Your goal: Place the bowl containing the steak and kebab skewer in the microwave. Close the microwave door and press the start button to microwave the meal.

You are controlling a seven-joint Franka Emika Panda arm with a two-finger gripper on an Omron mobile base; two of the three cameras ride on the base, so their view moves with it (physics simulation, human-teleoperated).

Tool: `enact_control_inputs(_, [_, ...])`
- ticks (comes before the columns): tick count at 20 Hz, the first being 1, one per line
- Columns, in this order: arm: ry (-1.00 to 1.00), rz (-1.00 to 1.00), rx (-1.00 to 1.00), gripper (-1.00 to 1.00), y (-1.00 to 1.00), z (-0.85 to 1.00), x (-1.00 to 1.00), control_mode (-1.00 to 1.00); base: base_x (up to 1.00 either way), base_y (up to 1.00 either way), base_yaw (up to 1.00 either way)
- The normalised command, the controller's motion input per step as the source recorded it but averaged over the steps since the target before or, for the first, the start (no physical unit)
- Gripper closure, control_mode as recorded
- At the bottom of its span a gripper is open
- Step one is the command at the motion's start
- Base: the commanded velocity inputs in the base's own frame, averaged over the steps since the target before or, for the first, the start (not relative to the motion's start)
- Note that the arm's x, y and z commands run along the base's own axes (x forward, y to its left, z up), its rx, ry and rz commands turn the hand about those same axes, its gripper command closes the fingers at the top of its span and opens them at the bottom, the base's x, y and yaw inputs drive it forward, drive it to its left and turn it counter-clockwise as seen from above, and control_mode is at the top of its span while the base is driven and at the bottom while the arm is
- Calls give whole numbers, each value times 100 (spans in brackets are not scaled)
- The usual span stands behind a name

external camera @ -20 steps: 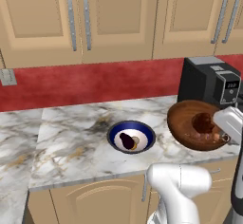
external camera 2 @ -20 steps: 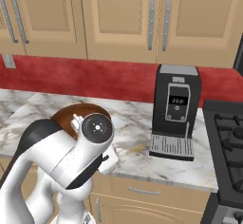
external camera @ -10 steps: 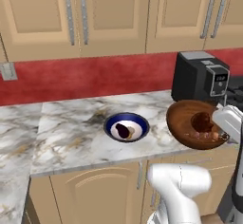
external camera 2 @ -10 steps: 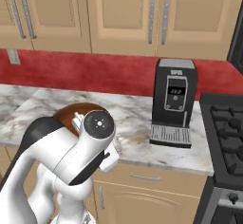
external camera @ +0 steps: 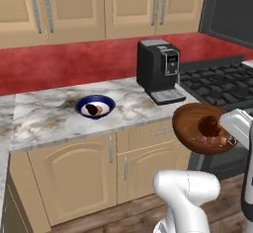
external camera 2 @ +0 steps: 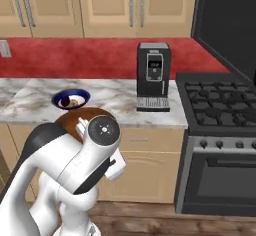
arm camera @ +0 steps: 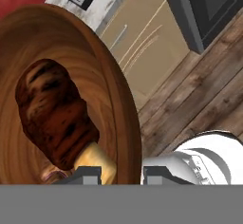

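My gripper [external camera: 230,139] is shut on the right rim of the brown wooden bowl [external camera: 190,126] and holds it in the air, in front of the counter edge beside the stove. The bowl [arm camera: 95,66] is tilted toward the hand camera, with one fingertip [arm camera: 88,173] inside the rim and the other outside. A dark reddish-brown steak [arm camera: 54,118] lies in it with a pale piece below. In the right base view the bowl [external camera 2: 70,120] peeks out behind my arm. A large dark grey panel, the microwave door [external camera 2: 227,25], hangs above the stove at upper right [external camera: 232,7].
A black coffee machine [external camera: 158,69] stands on the marble counter [external camera: 44,118] next to the stove [external camera: 220,81]. A blue-rimmed bowl [external camera: 95,107] sits further left on the counter. Below are wooden cabinet fronts, an oven front [external camera 2: 220,180] and a wooden floor.
The whole picture has shifted: the base has driven right and back, bringing the stove and dark panel into view. The bowl stays held in the gripper.
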Motion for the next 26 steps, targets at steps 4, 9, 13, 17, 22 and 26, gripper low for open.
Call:
enact_control_inputs(4, [0, 0, 0, 100, 0, 0, 0, 100, -48, -75, -46])
enact_control_inputs(9, [0, 0, 0, 100, 0, 0, 0, 100, -6, -86, -41])
enact_control_inputs(13, [0, 0, 0, 100, 0, 0, 0, 100, 9, -81, -33])
enact_control_inputs(17, [0, 0, 0, 100, 0, 0, 0, 100, 32, -79, -28])
enact_control_inputs(22, [0, 0, 0, 100, 0, 0, 0, 100, 33, -88, -45])
enact_control_inputs(26, [0, 0, 0, 100, 0, 0, 0, 100, 35, -73, -61])
